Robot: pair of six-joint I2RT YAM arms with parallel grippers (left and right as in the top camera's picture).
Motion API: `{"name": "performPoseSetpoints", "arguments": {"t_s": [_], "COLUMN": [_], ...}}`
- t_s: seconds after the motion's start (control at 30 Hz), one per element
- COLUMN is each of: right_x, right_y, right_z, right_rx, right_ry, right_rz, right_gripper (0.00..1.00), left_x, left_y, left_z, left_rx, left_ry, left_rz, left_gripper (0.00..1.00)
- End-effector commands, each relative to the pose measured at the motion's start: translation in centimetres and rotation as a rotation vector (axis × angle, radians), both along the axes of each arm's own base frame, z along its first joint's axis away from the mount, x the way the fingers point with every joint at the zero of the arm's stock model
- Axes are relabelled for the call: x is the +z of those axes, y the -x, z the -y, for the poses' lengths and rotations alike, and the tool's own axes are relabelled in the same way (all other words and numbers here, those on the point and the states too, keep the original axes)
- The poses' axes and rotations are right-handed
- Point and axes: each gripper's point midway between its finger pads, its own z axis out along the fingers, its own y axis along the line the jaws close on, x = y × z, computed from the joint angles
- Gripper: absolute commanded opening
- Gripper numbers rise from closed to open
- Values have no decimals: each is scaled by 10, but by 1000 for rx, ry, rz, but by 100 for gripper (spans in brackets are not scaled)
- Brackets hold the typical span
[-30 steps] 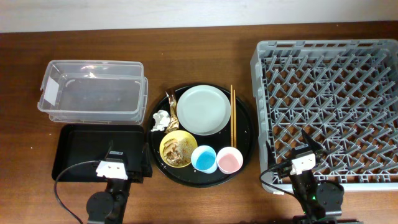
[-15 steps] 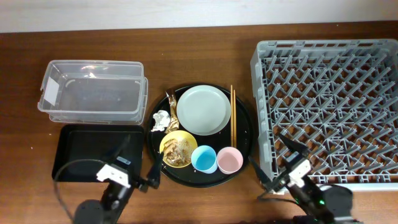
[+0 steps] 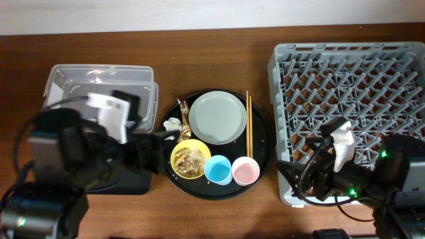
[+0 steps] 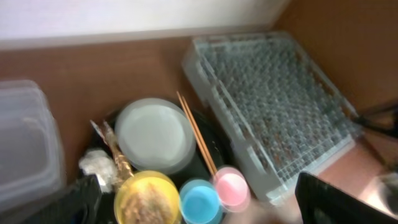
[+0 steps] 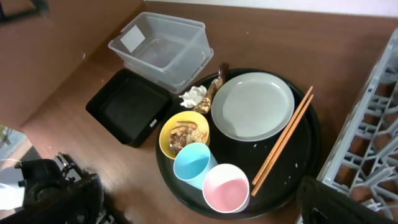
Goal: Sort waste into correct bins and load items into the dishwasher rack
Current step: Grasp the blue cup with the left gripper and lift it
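Gaping wide, empty: left gripper (image 4: 199, 206) jaws, right gripper (image 5: 204, 199) jaws.

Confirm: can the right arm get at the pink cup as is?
Likely yes. The pink cup stands uncovered at the round tray's edge nearest the right arm; the chopsticks' ends sit close, and so does the blue cup, on its far side.

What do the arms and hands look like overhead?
Both are black and bulky. The left arm carries a white-grey block, the right arm a white one. Black cables loop off each; small green lights show. Hand fingers look dark, blurred.
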Motion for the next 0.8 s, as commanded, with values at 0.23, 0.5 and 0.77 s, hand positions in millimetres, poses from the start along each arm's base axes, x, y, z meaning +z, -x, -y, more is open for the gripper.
{"name": "performPoseSetpoints", "arguments": {"t_s": [0.23, 0.5, 0.77], "right_x": [-32, -41, -42], "right_y": [-14, -6, -5], "right_z": [68, 68, 68], "right_rx": [-610, -605, -605], "right_ry": [-23, 1, 2], "right_rz": [-293, -338, -341], "right_gripper": [98, 98, 98], "left_x": [-209, -286, -299], "left_y": [23, -18, -3], "left_z": [75, 97, 97], "left_rx": [-87, -46, -85], "left_ry": [-610, -744, -735], "left_rz": [-608, -633, -701], "left_gripper": [72, 45, 27]}}
